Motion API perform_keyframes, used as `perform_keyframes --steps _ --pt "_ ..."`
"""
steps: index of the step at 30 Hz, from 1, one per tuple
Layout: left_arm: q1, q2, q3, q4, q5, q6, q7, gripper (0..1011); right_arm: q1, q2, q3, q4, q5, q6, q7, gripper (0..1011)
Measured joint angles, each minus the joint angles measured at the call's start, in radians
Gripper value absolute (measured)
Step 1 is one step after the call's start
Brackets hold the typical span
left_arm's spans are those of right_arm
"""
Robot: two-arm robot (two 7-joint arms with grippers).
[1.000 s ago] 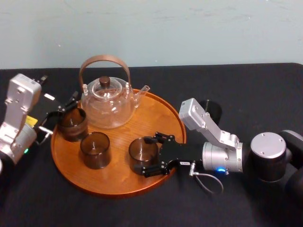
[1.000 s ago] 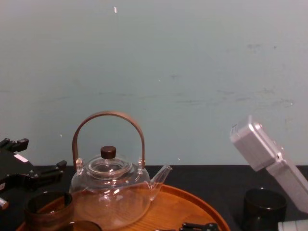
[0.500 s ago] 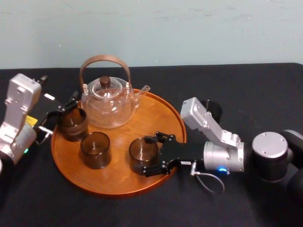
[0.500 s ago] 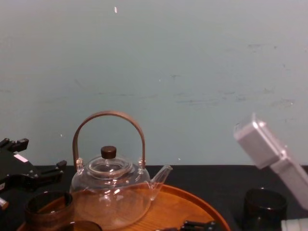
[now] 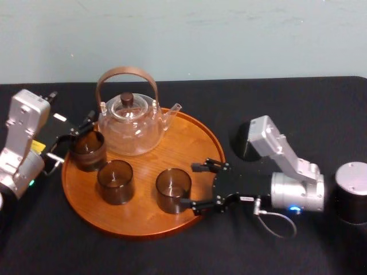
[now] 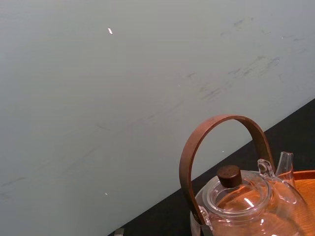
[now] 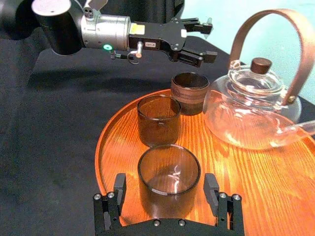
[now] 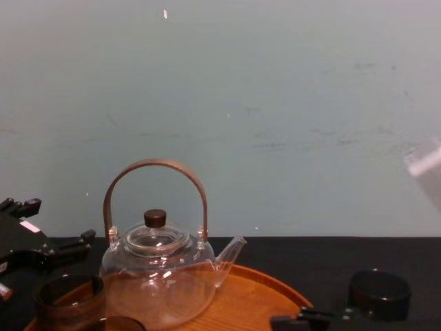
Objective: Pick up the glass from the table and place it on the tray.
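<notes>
Now: the glass (image 5: 173, 189) stands upright on the tray (image 5: 192, 137), on the near-right part of its floor and well inside the rim. Right hand (image 5: 196, 185) sits just to the glass's right, low over the tray, spread wider than the glass. Its fingers (image 7: 210, 184) are just beside the glass and not gripping; gaps are visible on both sides in the right wrist view.

Judgement: placing looks done. The wide spread lets the hand back off rightward without dragging the glass.

Two like tumblers share the tray: middle tumbler (image 5: 114, 181) just left of the glass, far-left tumbler (image 5: 87, 150) by the left rim. Teapot (image 5: 129, 123) takes the far side, which probably explains the near-right spot.

Left hand (image 5: 75, 136) is at the far-left tumbler, jaws apart; contact not discernible.

Dark round item (image 5: 241, 143) on the black worktop (image 5: 321, 109), right of the tray; identity unclear.
</notes>
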Motion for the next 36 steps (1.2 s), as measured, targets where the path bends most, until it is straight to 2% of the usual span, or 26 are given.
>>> perform_keyframes --steps 11,20,28,36 --pt "0.000 0.000 0.000 0.000 0.000 0.000 0.000 1001 -0.092 0.125 0.074 -0.116 0.072 -0.016 -0.003 1002" --pt "0.000 0.000 0.000 0.000 0.000 0.000 0.000 1001 -0.176 0.192 0.154 -0.179 0.117 -0.028 -0.067 1003" --pt "0.000 0.000 0.000 0.000 0.000 0.000 0.000 1001 -0.232 0.204 0.228 -0.186 0.138 -0.006 -0.161 1002" --pt "0.000 0.000 0.000 0.000 0.000 0.000 0.000 1001 -0.255 0.184 0.293 -0.161 0.140 0.032 -0.256 1002"
